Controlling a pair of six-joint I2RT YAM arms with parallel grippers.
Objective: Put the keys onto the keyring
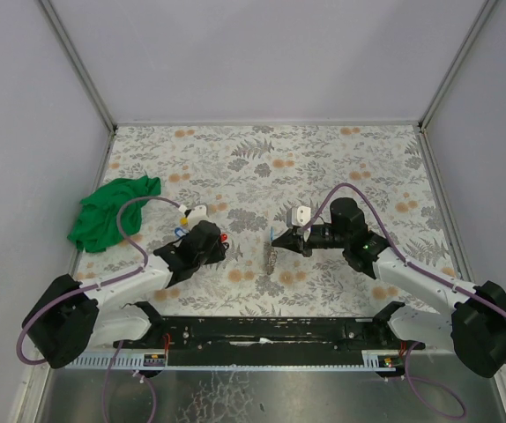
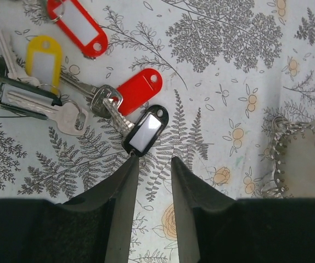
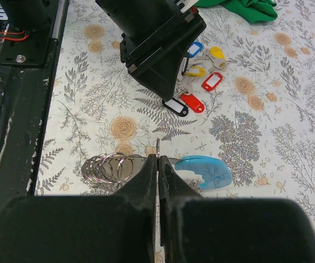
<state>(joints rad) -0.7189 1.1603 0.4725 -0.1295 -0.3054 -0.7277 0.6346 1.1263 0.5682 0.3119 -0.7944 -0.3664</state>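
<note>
Several keys lie in a heap on the floral table; their tags are red (image 2: 139, 90), yellow (image 2: 43, 60) and black (image 2: 145, 131). My left gripper (image 2: 153, 161) hovers just short of the black-tagged key, open, with only bare table between the fingers; its left fingertip (image 2: 131, 164) meets the tag's end. My right gripper (image 3: 157, 159) is shut on the thin metal edge of the keyring (image 3: 157, 147), whose light-blue part (image 3: 204, 170) sticks out to the right. In the top view the left gripper (image 1: 224, 242) and the right gripper (image 1: 277, 240) face each other at mid-table.
A bunch of small steel split rings (image 3: 105, 167) hangs on the keyring beside my right fingers. A green cloth (image 1: 112, 211) lies at the table's left. White walls close in the table, and a black rail (image 1: 262, 330) runs along the near edge.
</note>
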